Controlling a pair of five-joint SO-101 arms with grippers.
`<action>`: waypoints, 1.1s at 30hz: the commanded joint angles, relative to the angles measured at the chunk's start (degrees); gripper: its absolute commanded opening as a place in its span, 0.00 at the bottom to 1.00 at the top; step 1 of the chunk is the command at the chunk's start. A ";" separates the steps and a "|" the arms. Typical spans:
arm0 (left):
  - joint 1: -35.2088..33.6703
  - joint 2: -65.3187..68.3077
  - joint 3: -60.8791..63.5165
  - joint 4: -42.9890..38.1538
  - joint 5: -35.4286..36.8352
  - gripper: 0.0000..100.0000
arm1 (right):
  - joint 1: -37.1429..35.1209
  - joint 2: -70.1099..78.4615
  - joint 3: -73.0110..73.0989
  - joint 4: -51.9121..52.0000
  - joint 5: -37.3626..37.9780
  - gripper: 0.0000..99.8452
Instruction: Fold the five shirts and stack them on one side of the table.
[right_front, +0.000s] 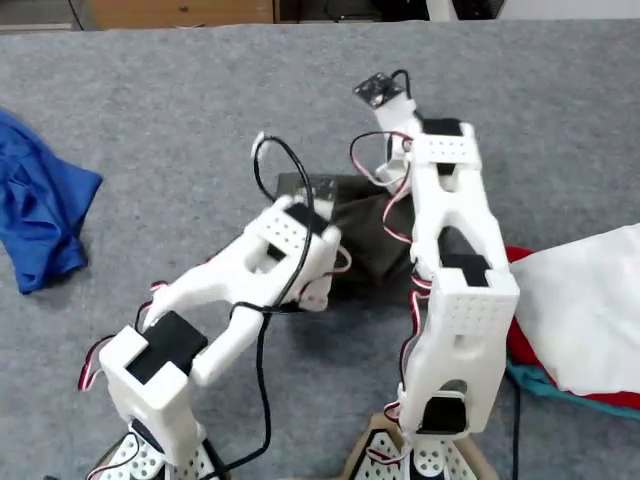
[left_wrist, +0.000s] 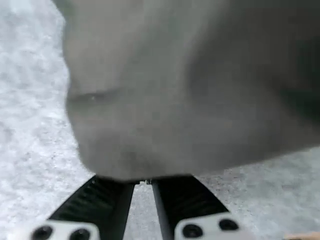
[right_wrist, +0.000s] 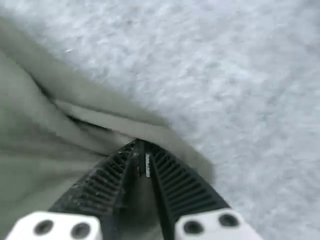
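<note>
The left claw (left_wrist: 145, 187) has its ribbed black fingers nearly pressed together, pinching a soft bulge of the dark shirt (left_wrist: 190, 90). The right claw (right_wrist: 142, 155) is pressed together on a folded edge of the same shirt. Five shirts show. The dark one (right_front: 360, 245) lies bunched mid-worktop under both arms; I cannot tell its long axis. Well apart from it, on the left arm's side, sits a crumpled blue shirt (right_front: 40, 215). Near it on the right arm's side, a flat white shirt (right_front: 590, 300) covers a red shirt (right_front: 520, 345) and a teal shirt (right_front: 535, 383). The worktop (right_front: 180, 110) is fuzzy grey felt.
</note>
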 joint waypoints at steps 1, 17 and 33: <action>0.62 -1.71 1.67 -2.29 0.09 0.02 | 2.24 0.31 -6.99 2.20 -0.35 0.02; -10.37 -7.87 -32.35 8.09 -2.46 0.02 | 0.84 0.22 -12.18 8.97 -0.70 0.02; -0.97 5.93 -4.40 -10.46 -2.29 0.02 | 1.89 0.57 -12.62 7.30 -0.35 0.02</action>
